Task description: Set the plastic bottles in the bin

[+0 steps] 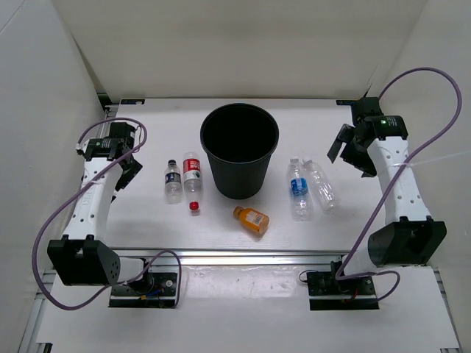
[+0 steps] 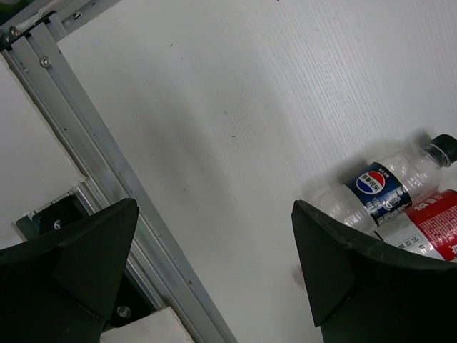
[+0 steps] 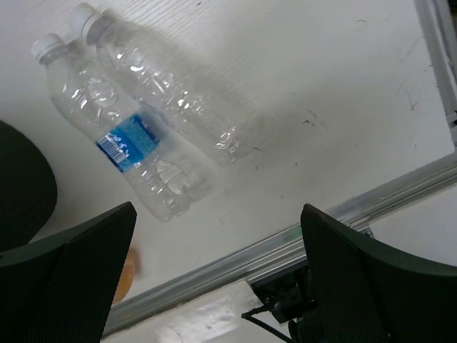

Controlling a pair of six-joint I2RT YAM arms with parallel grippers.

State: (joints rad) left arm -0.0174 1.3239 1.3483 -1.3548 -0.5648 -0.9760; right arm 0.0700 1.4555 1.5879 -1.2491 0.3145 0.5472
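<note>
The black bin (image 1: 239, 151) stands at the table's middle back. Left of it lie a dark-labelled bottle (image 1: 173, 181) and a red-labelled bottle (image 1: 193, 176). An orange bottle (image 1: 252, 219) lies in front of the bin. Right of it lie a blue-labelled bottle (image 1: 298, 188) and a clear bottle (image 1: 321, 184). My left gripper (image 1: 131, 165) is open and empty, left of the dark-labelled bottle (image 2: 382, 187); the red-labelled one (image 2: 428, 225) shows beside it. My right gripper (image 1: 347, 151) is open and empty, up and right of the blue-labelled (image 3: 125, 139) and clear (image 3: 168, 89) bottles.
White walls enclose the table on the left, back and right. An aluminium rail (image 1: 243, 257) runs along the near edge, with cables and arm bases below it. The bin's edge (image 3: 21, 186) and the orange bottle (image 3: 125, 275) show in the right wrist view.
</note>
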